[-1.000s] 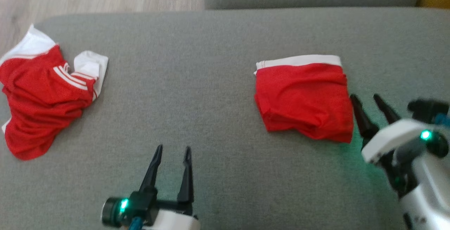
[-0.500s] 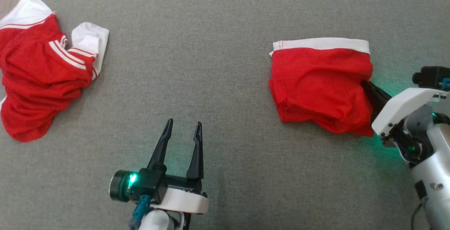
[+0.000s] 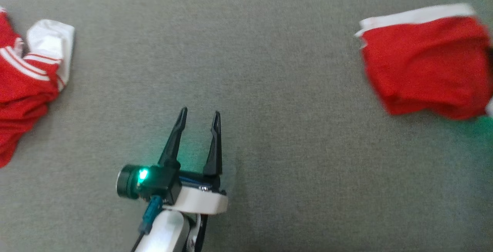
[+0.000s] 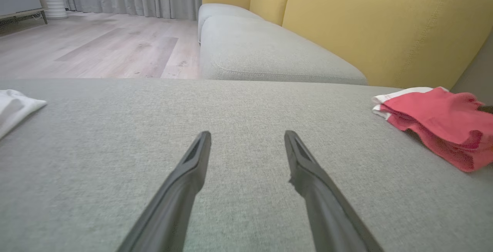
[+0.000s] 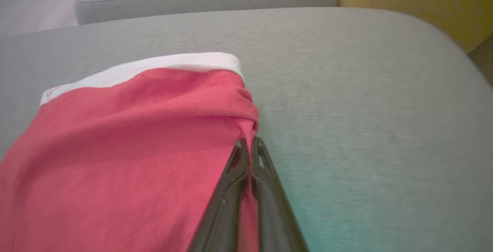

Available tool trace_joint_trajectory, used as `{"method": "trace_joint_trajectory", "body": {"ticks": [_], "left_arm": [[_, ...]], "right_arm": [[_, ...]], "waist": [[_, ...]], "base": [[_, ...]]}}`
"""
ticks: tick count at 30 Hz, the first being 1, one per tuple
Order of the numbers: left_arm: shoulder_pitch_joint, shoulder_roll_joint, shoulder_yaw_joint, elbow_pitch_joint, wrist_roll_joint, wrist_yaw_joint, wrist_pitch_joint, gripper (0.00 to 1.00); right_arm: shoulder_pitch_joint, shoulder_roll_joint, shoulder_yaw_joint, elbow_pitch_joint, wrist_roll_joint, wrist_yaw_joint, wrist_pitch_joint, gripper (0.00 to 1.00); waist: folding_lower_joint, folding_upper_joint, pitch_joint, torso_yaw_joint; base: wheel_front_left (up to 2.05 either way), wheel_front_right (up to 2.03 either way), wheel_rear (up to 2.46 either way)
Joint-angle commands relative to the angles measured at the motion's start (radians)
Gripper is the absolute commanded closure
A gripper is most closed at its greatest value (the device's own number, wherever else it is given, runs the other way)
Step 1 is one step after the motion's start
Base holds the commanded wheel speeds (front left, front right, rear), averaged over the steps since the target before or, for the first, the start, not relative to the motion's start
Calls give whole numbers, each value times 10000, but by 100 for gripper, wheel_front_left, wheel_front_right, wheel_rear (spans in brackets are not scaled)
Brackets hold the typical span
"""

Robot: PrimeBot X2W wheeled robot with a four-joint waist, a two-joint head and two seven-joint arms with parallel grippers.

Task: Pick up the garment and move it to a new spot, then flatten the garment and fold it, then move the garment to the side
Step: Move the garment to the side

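Note:
The folded red garment with a white band lies on the grey cushion at the far right of the head view, blurred. In the right wrist view my right gripper is shut on the right edge of the folded red garment, red cloth pinched between its two fingers. My left gripper stands open at the lower middle of the head view, over bare cushion. In the left wrist view my left gripper has nothing between its fingers, and the folded garment lies to the right.
A second, crumpled red and white garment lies at the left edge of the grey cushion. Beyond the cushion are another grey seat, a yellow sofa back and a wooden floor.
My right gripper moved in from beside the folded garment and shut on its right edge. The garment has shifted far right in the head view, whose camera also tilted down. The left gripper stayed open.

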Motion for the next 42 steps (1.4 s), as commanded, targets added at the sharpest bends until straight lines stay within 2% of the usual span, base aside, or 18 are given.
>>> {"method": "trace_joint_trajectory", "body": {"ticks": [1,6,12,13,14,19,22,26,30,34,36,40,42], "left_arm": [[-265,-26,349,-307,90,-63,-51,0],[-770,-26,416,-338,168,-184,-51,0],[-1163,-26,439,-411,211,-226,-51,0],[-1202,-26,438,-399,210,-236,-51,0],[-1235,-26,435,-373,202,-247,-51,0],[-1244,-26,361,-185,110,-244,-51,0],[-1053,-26,341,-100,103,-135,-51,0],[-635,-26,375,66,0,-51,-51,0],[-77,-26,479,221,-85,-6,-51,0],[488,-26,639,244,-234,111,-51,0],[721,-26,649,252,-356,143,-51,0],[1109,-26,800,188,-435,206,-51,0],[1293,-26,912,110,-434,201,-51,0]], "right_arm": [[-242,-471,-39,-219,-74,-9,-80,100],[-860,-1571,-553,176,-385,-9,-201,100],[-1418,-2373,-1115,790,-1166,-9,-586,100],[-1543,-2408,-1274,916,-1426,-9,-751,80],[-1662,-2400,-1414,1027,-1760,-9,-972,0],[-1928,-1554,-1837,1402,-3503,-9,-2113,0],[-1754,-567,-1925,1373,-4449,-9,-2627,0],[-950,859,-1755,1173,-4926,-9,-3203,0],[176,2205,-1181,842,-4918,-9,-3696,0],[1220,3310,-725,578,-4347,-9,-4311,0],[1746,3627,-560,339,-4090,-9,-4682,0],[2775,3941,-933,-233,-4006,-9,-4982,0],[3289,4216,-1238,-1283,-4078,-9,-4995,0]], "waist": [[0,0,439,-296],[0,0,1153,-540],[0,0,1656,-725],[0,0,1683,-746],[0,0,1684,-763],[0,0,1112,-700],[0,0,483,-564],[0,0,-542,-281],[0,0,-1564,-21],[0,0,-2491,161],[0,0,-2960,285],[0,0,-3650,374],[0,0,-3849,355]], "base": [[0,0,0],[0,0,0],[0,0,0],[0,0,0],[0,0,0],[0,0,0],[0,0,0],[0,0,0],[0,0,0],[0,0,0],[0,0,0],[0,0,0],[0,0,0]]}}
